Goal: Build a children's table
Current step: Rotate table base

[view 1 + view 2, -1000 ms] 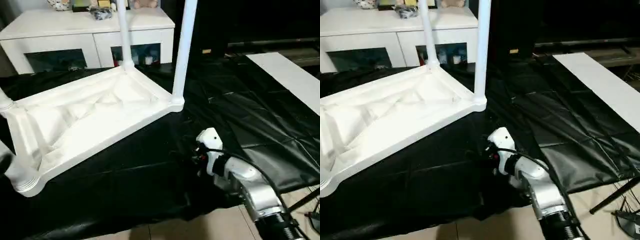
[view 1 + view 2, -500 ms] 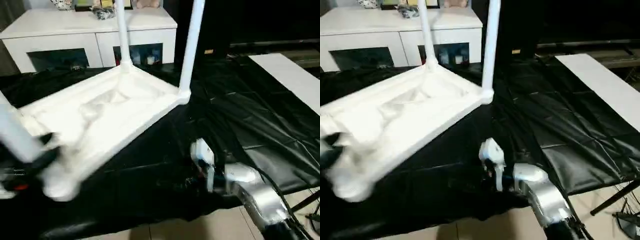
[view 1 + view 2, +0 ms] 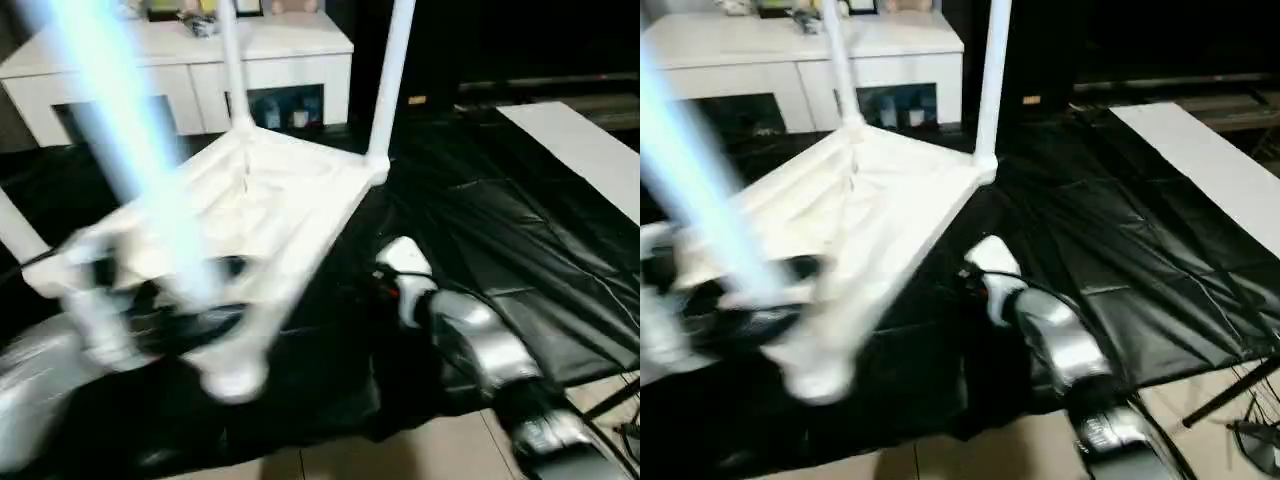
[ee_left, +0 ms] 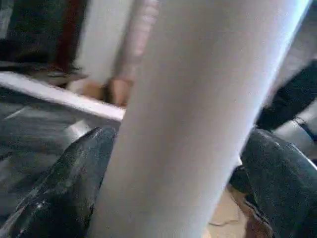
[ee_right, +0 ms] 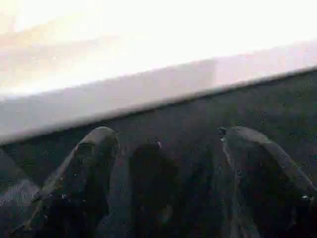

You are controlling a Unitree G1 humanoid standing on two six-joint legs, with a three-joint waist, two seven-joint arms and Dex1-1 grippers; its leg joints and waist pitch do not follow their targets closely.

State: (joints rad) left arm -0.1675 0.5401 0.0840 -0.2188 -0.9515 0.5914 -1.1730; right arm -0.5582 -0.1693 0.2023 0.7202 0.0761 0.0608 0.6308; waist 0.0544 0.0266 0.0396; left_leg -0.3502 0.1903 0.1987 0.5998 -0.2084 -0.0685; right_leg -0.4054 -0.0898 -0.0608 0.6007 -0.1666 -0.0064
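Note:
The children's table lies upside down on the black sheet, its white tabletop [image 3: 280, 190] tilted and blurred. Two far legs [image 3: 392, 80] [image 3: 230, 60] stand up from its back corners. A near leg [image 3: 125, 150] rises steeply at the left, streaked by motion. In the left wrist view that leg [image 4: 198, 99] sits between my left gripper's [image 4: 181, 136] two black fingers, which press on both sides. My right gripper [image 5: 168, 136] is open with nothing in it, low over the sheet, facing the tabletop's white edge [image 5: 148, 89]. My right arm [image 3: 470, 340] lies just right of the table.
A white cabinet with dark glass doors [image 3: 290, 70] stands behind the table. A flat white board [image 3: 580, 150] lies on the sheet at the far right. The black sheet [image 3: 480, 220] ends at the tiled floor [image 3: 420, 455] near me. A tripod leg [image 3: 1230, 395] shows at the lower right.
The table has swung and tipped, its near corner moving right and toward me. My left gripper has come into view on the near leg. The right arm has stayed beside the table's edge.

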